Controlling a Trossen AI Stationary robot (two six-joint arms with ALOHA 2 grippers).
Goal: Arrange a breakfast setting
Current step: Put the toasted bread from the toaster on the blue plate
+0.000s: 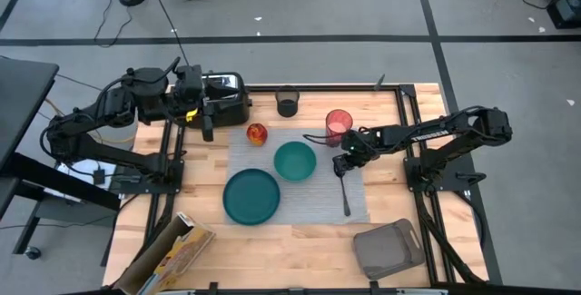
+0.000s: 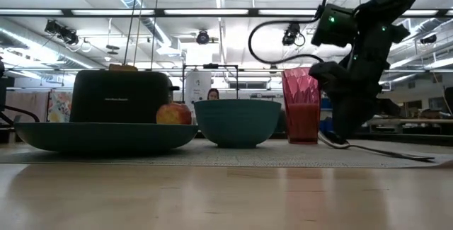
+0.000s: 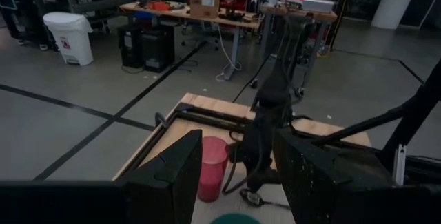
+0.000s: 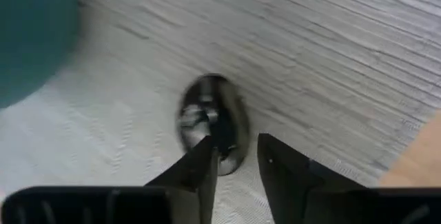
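Note:
A grey placemat (image 1: 313, 181) carries a teal plate (image 1: 251, 195), a teal bowl (image 1: 295, 161) and a metal spoon (image 1: 345, 195). The spoon lies flat on the mat along its right side. A pink cup (image 1: 338, 124) and an apple (image 1: 257, 133) stand at the mat's far edge. My right gripper (image 4: 238, 156) points steeply down over the spoon's bowl end (image 4: 212, 119), its fingers a little apart. My left gripper (image 3: 238, 148) hangs open and high over the toaster (image 1: 222, 103), with nothing between its fingers. A toast slice (image 2: 122, 66) sticks up from the toaster. My right gripper comes from above, slanting, at the spoon's bowl end. One fingertip (image 4: 205, 156) overlaps the near rim of the spoon's bowl (image 4: 222, 156). I cannot tell whether it touches. The spoon lies on the placemat.
A black cup (image 1: 288, 103) stands at the far edge beside the toaster. A grey square tray (image 1: 388, 248) sits at the near right corner. A yellow-brown box (image 1: 172, 254) lies at the near left. Bare wood shows along the near edge.

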